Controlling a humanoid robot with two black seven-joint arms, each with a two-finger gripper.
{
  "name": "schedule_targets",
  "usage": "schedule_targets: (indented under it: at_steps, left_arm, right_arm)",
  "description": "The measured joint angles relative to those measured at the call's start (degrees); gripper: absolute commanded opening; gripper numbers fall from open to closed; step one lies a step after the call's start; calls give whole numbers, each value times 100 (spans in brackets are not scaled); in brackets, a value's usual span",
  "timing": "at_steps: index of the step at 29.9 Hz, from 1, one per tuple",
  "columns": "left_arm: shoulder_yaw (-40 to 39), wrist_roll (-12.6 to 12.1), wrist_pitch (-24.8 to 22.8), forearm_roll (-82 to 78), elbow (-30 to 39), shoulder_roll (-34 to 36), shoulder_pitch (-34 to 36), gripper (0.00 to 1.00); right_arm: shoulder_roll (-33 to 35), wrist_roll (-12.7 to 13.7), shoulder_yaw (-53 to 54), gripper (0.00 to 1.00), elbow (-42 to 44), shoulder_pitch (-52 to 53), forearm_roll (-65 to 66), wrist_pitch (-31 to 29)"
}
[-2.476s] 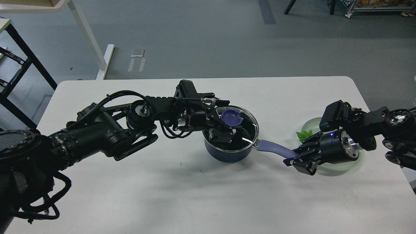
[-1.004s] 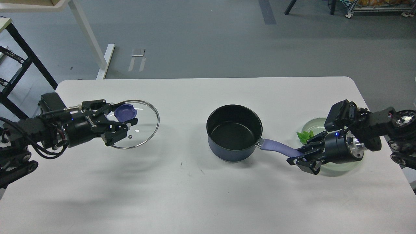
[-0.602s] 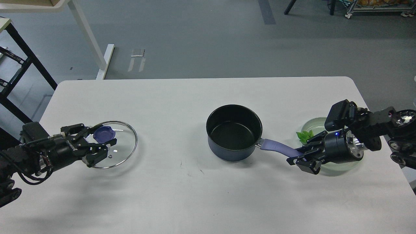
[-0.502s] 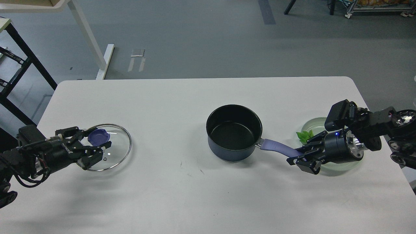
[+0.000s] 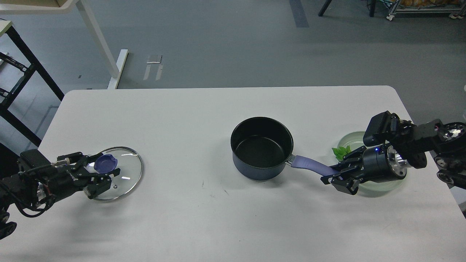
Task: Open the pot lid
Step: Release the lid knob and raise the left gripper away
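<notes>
On the white desk (image 5: 225,218), the pot (image 5: 261,148) sat uncovered near the middle, its black inside bare and its lavender handle (image 5: 312,167) running out to the right and slightly toward the viewer. At the far end of that handle the right jaws (image 5: 334,175) were pinched onto it, holding the tip between the two fingers. Behind and partly under the right arm lay a pale green glass plate (image 5: 350,139), with a sprig of green leaves (image 5: 341,151) showing at its left edge, close to the handle but not touching it.

Well apart from the pot, near the desk's left edge, the lid (image 5: 116,173) lay low over the desk, level or nearly so; whether its rim had touched down could not be told. The left jaws (image 5: 105,171) were pressed in on its blue-purple knob (image 5: 104,163), one finger on either side. A small vent hole showed in the glass just below the knob.
</notes>
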State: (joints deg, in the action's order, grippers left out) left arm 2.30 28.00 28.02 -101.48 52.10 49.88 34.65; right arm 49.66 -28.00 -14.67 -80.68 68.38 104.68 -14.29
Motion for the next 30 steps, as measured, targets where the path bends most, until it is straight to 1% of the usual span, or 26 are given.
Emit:
schedule_targets:
  at_steps: [5, 8, 9, 10, 11, 12, 14, 16, 17, 18, 19, 21, 23, 26, 30]
  left_arm:
    - [-3, 0, 0, 277, 185, 70, 77, 99]
    - [-17, 0, -6, 664, 608, 266, 287, 99]
    - [-38, -1, -97, 853, 792, 367, 382, 99]
    - [-67, 0, -351, 1150, 1018, 503, 506, 99]
    - [-93, -2, -702, 1525, 1221, 632, 644, 99]
    - [-126, -2, -1121, 2010, 1397, 740, 801, 99]
    - [-230, -2, -1942, 3085, 1596, 862, 1120, 99]
    - [-345, -2, -2731, 4251, 1652, 908, 1401, 99]
    - [-385, -3, -3116, 4867, 1652, 918, 1526, 99]
    - [-412, -3, -3451, 5415, 1645, 922, 1639, 99]
    - [-427, -3, -3739, 5889, 1632, 923, 1735, 99]
    - [-438, -3, -4110, 6546, 1601, 924, 1864, 99]
    - [-448, -3, -4288, 6950, 1548, 923, 1927, 99]
    - [-455, -3, -4397, 7306, 1466, 895, 1956, 99]
    - [-457, -3, -4432, 7970, 1437, 877, 1965, 99]
  right_arm:
    - [0, 0, -3, 37, 0, 0, 0, 23]
    - [0, 0, -6, 37, -1, 0, 0, 30]
    - [0, 0, -6, 39, -1, 0, 0, 31]
    - [0, 0, -6, 42, 0, 0, 0, 31]
    - [0, 0, -5, 44, 0, 0, -2, 31]
    - [0, 0, -5, 50, 0, 0, -4, 31]
    - [2, 0, -4, 68, -1, 1, -8, 31]
    - [6, 0, -2, 83, -1, 17, -14, 32]
    - [7, 0, -1, 93, 0, 31, -30, 39]
    - [10, 0, 0, 97, -2, 45, -61, 44]
    - [16, 0, 0, 97, -4, 59, -110, 49]
    - [34, 0, 0, 99, -14, 113, -294, 54]
    - [82, 0, 0, 99, -40, 211, -539, 54]
    - [217, 0, 2, 99, -118, 430, -904, 44]
    - [380, 0, 46, 99, -169, 754, -1374, 41]
